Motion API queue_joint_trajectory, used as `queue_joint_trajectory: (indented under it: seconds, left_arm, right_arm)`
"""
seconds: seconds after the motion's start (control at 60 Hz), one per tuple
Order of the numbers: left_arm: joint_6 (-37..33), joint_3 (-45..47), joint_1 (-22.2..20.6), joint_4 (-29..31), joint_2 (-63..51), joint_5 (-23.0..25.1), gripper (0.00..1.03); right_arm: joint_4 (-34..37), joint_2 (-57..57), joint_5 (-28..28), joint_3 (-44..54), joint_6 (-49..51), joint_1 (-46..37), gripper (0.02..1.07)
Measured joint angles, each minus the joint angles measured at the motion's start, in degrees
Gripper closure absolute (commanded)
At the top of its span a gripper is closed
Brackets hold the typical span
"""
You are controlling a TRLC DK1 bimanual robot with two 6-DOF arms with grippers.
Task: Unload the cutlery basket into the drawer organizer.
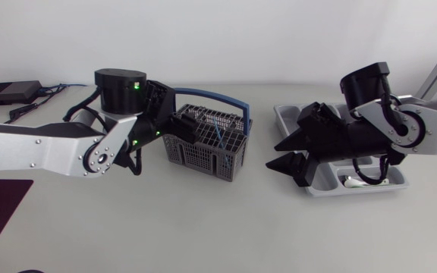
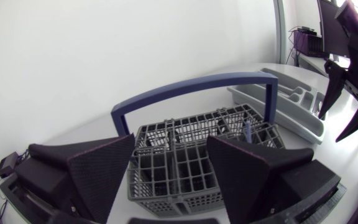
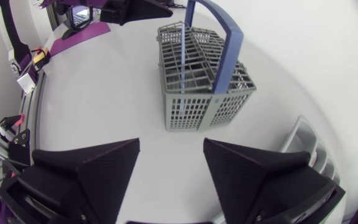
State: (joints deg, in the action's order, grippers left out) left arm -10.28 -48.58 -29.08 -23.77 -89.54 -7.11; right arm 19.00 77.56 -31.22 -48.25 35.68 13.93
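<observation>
bright, even light — soft shadows; wrist views bend and darken at edges.

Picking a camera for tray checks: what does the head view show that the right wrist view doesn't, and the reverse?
Head view only: most of the drawer organizer, with a white item in its near-edge compartment.
Right wrist view only: the open right tool seen from behind, with bare table between it and the cutlery basket.
Both: the grey basket with its blue handle, the left tool at the basket's far end from the right tool, and at least a corner of the organizer.
</observation>
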Motion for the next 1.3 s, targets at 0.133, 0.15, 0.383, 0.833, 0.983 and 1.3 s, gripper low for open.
queue_joint_trajectory:
  seconds: [0.133,0.15,0.383,0.833,0.983,1.3]
  left_arm:
    - [-0.31,0.0,2.4,-0.09,-0.83,2.67,0.39]
    - [-0.33,0.0,2.54,-0.11,-1.07,2.91,0.42]
    - [-0.28,-0.98,3.56,-0.09,-5.7,4.57,0.9]
    - [-0.26,-7.78,2.27,-0.13,-11.67,4.96,0.95]
    - [-0.28,-10.75,2.27,2.56,-15.47,4.92,0.95]
    - [-0.28,-12.2,2.27,4.35,-17.0,4.94,0.95]
  right_arm:
    - [-3.98,0.0,2.14,0.0,-2.14,4.2,1.01]
    - [-4.33,0.0,2.19,0.0,-2.29,4.59,1.01]
    - [-7.61,2.1,2.56,-1.03,-4.42,7.98,1.01]
    - [-12.79,10.95,3.19,-6.03,-5.68,9.18,1.01]
    - [-13.7,13.7,4.04,-7.65,-5.68,9.4,1.01]
    - [-14.56,17.38,4.55,-8.35,-5.66,9.38,1.01]
